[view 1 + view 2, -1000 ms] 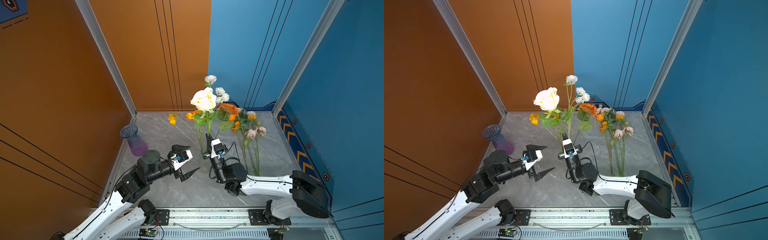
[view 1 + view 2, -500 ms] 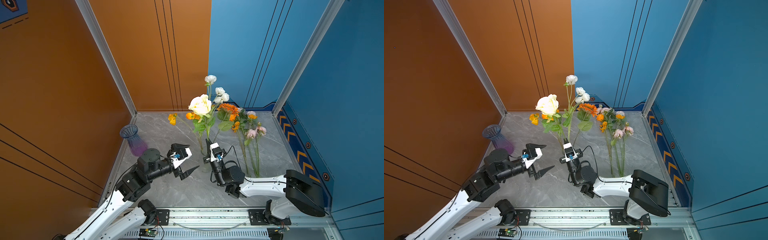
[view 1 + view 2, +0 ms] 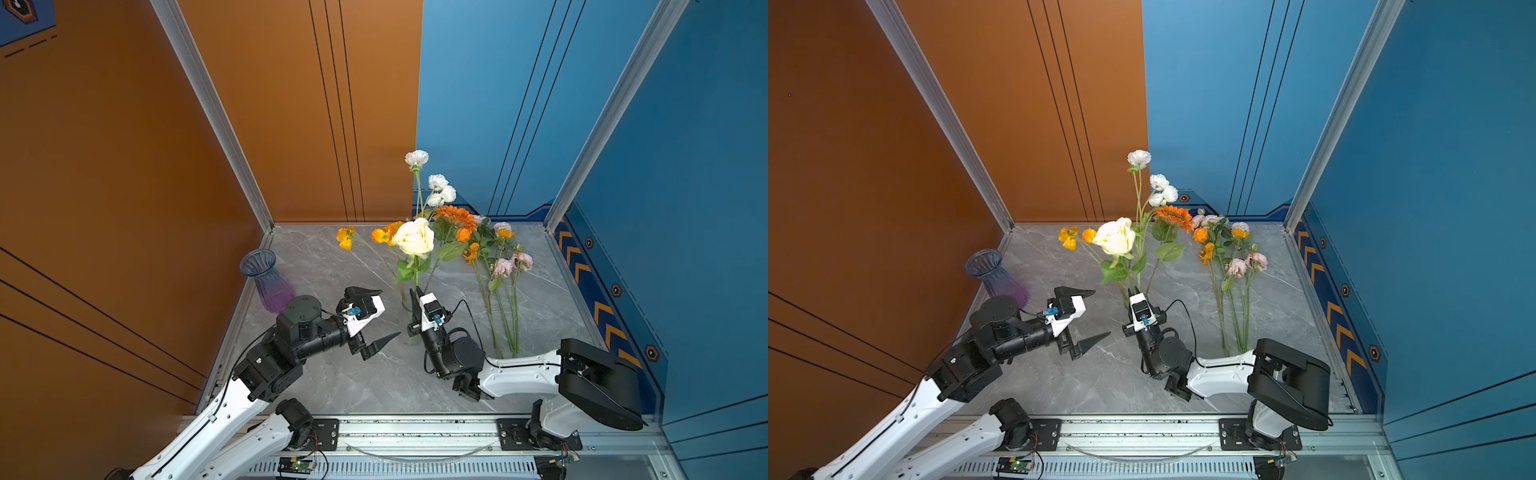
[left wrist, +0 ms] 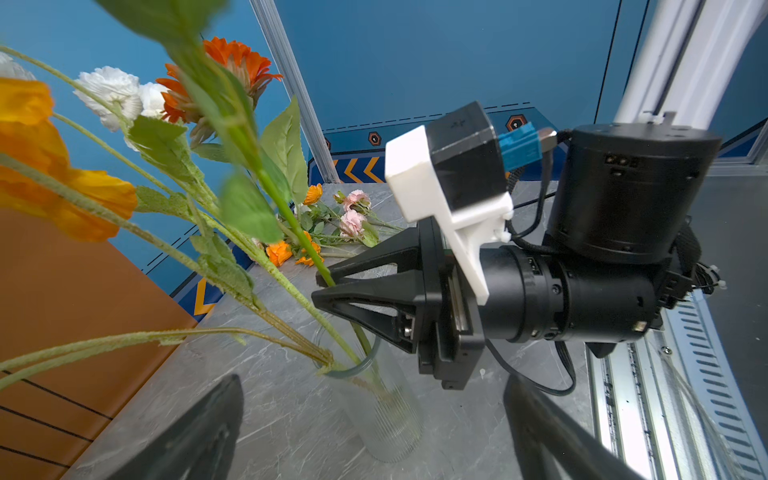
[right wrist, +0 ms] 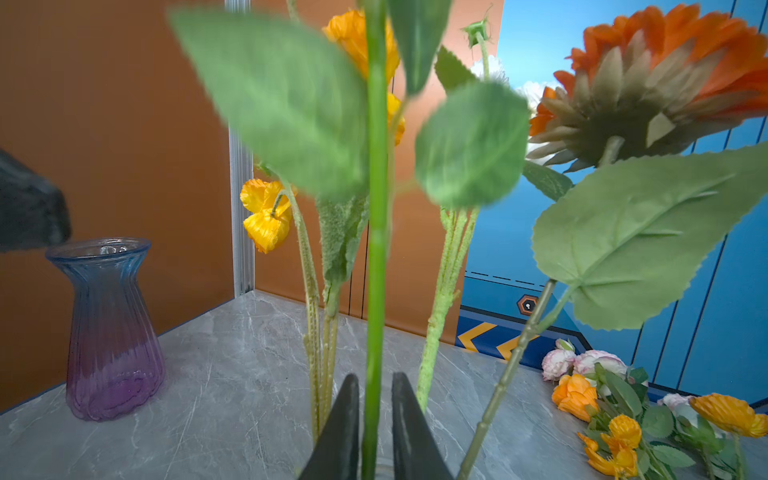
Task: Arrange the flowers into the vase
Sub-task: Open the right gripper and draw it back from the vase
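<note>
Right pincer [image 5: 375,380] is sitting barely parted around the green stem of the cream-bloomed rose [image 3: 413,237], with a sliver of gap on each side. That stem is standing in the clear ribbed glass vase [image 4: 386,419] alongside orange and white blooms. Pink and orange long-stemmed flowers [image 3: 505,266] are lying on the grey marble table [image 3: 332,374]. Left pincer [image 3: 389,311] is hovering wide, holding nothing.

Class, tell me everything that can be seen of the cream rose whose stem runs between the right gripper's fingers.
The cream rose has one full, ruffled pale-yellow bloom, a smooth, straight green stem and broad green leaves, all looking artificial. It stands roughly upright, its lower end inside the clear ribbed vase among other stems. The right gripper straddles the stem, jaws slightly apart, seemingly just clear of it.
</note>
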Tool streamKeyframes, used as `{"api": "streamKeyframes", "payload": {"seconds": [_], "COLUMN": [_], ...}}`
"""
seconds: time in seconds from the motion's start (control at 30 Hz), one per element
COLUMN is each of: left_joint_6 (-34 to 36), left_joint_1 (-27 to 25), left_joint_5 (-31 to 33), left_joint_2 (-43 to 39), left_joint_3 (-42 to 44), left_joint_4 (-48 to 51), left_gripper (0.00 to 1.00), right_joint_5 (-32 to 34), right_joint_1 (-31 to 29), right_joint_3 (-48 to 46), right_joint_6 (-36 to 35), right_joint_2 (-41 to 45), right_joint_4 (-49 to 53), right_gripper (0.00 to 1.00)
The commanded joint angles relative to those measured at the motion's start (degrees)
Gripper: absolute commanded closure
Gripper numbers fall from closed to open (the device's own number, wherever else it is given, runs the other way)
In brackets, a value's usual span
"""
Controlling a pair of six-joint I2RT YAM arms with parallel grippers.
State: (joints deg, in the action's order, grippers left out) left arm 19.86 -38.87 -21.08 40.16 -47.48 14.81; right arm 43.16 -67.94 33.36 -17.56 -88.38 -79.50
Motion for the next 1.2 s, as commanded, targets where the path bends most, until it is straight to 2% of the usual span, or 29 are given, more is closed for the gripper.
{"api": "streamKeyframes", "payload": {"seconds": [0.0, 0.2, 0.43, 0.57, 0.67, 0.83, 0.93, 1.03, 1.17], "left_joint_6": [-0.52, -0.62, -0.65, -0.78, -0.85, -0.87, -0.96, -1.05, -1.14], "left_joint_1": [0.64, 0.79, 1.01, 1.26, 1.51, 1.78, 1.81, 1.87, 2.05], "left_joint_5": [-1.63, -1.61, -1.77, -2.03, -2.23, -2.21, -2.48, -2.86, -3.42], "left_joint_2": [0.18, 0.23, 0.32, 0.44, 0.53, 0.5, 0.53, 0.6, 1.05], "left_joint_3": [0.62, 0.62, 0.56, 0.54, 0.53, 0.55, 0.47, 0.52, 0.31], "left_joint_4": [-0.72, -0.7, -0.81, -0.78, -0.8, -0.82, -0.83, -0.79, -0.83], "left_gripper": [0.02, 0.02, 0.02, 0.02, 0.02, 0.02, 0.02, 0.02, 0.02], "right_joint_5": [2.02, 2.26, 7.58, 11.01, 10.89, 5.11, -2.26, -9.79, -15.16], "right_joint_1": [-0.51, -1.52, -3.82, -5.53, -5.97, -5.04, -3.51, -2.72, -2.42], "right_joint_3": [-0.93, -0.79, -1.35, -0.82, 0.5, 0.59, 0.35, -1.19, -2.29], "right_joint_6": [1.32, -0.55, -4.46, -7.19, -4.18, 7.02, 12.64, 15.03, 16.83], "right_joint_2": [-0.31, -0.17, 1.83, 4.67, 8.74, 17.42, 22.78, 28.09, 34.3], "right_joint_4": [-1.71, -1.73, -1.69, 2.2, 13.22, 33.07, 44.75, 52.0, 60.69], "right_gripper": [0.74, 0.62, 0.19, 0.04, 0.01, 0.0, 0.0, 0.0, 0.0]}}
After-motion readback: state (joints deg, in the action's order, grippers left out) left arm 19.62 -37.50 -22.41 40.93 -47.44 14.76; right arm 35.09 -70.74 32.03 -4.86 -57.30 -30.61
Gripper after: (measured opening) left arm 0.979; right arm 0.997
